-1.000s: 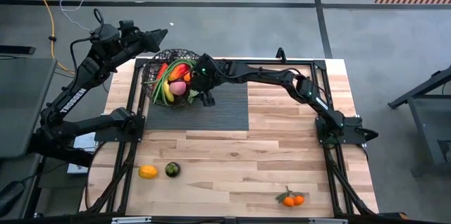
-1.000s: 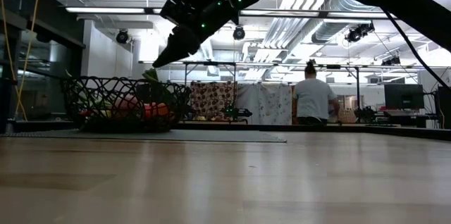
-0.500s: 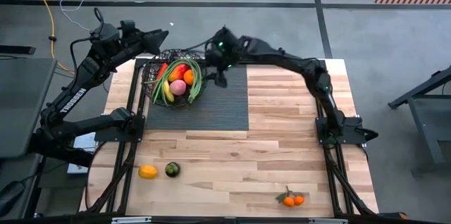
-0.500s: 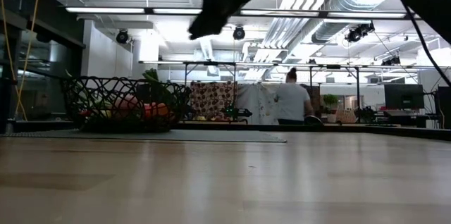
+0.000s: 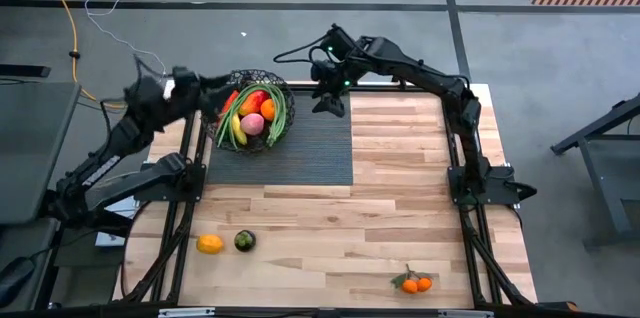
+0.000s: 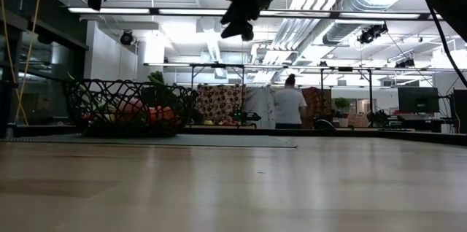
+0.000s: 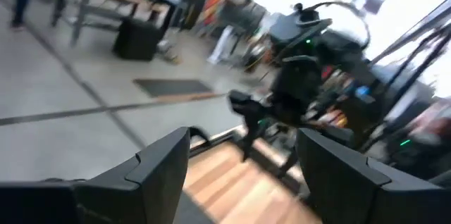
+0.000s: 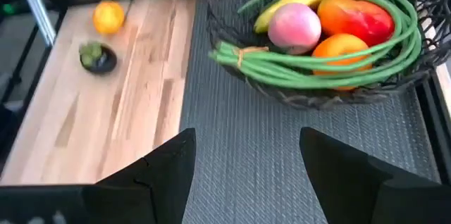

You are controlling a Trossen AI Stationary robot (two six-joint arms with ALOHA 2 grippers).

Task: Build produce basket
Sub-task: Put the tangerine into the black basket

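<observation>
Hovering above the far edge of the dark mat (image 5: pixel 290 148), the right tool (image 5: pixel 331 105) hung clear of the basket (image 5: pixel 226 130) with its two fingers parted and nothing between them, as its own wrist view showed. That height and gap suggested it carried no load and was free to go after another piece.

The basket sat on the mat's far left corner, toward the left arm's side of the worktop (image 5: pixel 400 218). It already held much of the produce: a pink fruit (image 8: pixel 294 26), a red pepper (image 8: pixel 359 17), an orange (image 8: pixel 342 47), a banana (image 8: pixel 296 2), and long green stalks (image 8: pixel 317 72) curled around the rest, their tied ends poking over the rim. Laid that way, the stalks fitted the round bowl instead of sticking out.

Three items lay well apart from the basket at the near side of the worktop: a yellow-orange fruit (image 5: pixel 209 244) just beside a dark green fruit (image 5: pixel 244 241), and a small cluster of oranges (image 5: pixel 417 283) toward the right. Judging by these, the task was partly done.

The left tool (image 5: pixel 210 84) was raised just beside the basket's left rim, its fingers spread and empty in its wrist view, moving down and in toward the basket. A person (image 6: pixel 290 108) stood far off in the room.
</observation>
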